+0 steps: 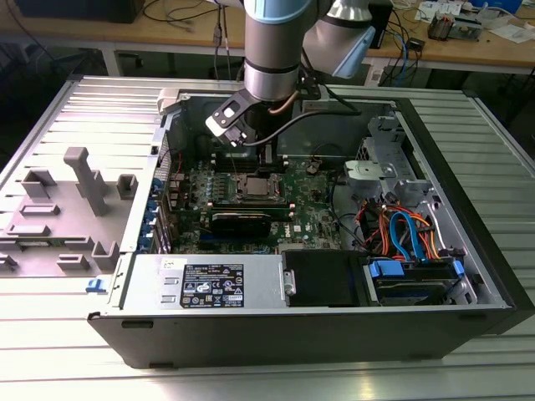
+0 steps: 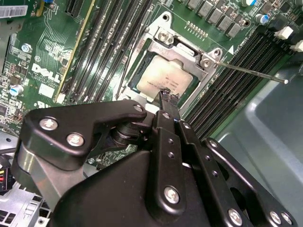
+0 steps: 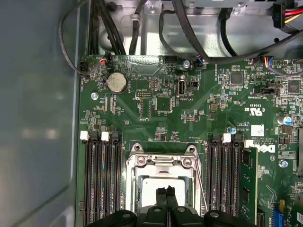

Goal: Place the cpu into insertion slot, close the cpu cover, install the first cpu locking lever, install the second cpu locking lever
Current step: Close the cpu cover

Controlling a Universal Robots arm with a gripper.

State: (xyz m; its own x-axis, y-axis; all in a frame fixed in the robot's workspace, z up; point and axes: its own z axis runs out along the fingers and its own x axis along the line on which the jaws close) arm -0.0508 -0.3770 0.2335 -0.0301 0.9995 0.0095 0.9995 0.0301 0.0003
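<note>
The cpu (image 2: pixel 163 78) lies flat in the insertion slot (image 2: pixel 136 70) on the green board, its dull silver top showing through the window of the cpu cover (image 2: pixel 182 51), which lies down over it. My gripper (image 2: pixel 168 96) is shut with nothing held, its black fingertips (image 3: pixel 161 193) pressed together just above the near edge of the cpu (image 3: pixel 151 185). One thin locking lever (image 2: pixel 251 72) juts out sideways from the socket's corner, unlatched. In the exterior view the gripper (image 1: pixel 266 160) hangs over the insertion slot (image 1: pixel 255 185) inside the open computer case.
Long black memory slots (image 3: pixel 102 179) flank the socket on both sides. A coin battery (image 3: pixel 116 82) and black cables (image 3: pixel 109 28) lie beyond it. The case wall (image 1: pixel 276 292), drive bay with blue and orange cables (image 1: pixel 405 238) and a grey fixture (image 1: pixel 84 180) surround the board.
</note>
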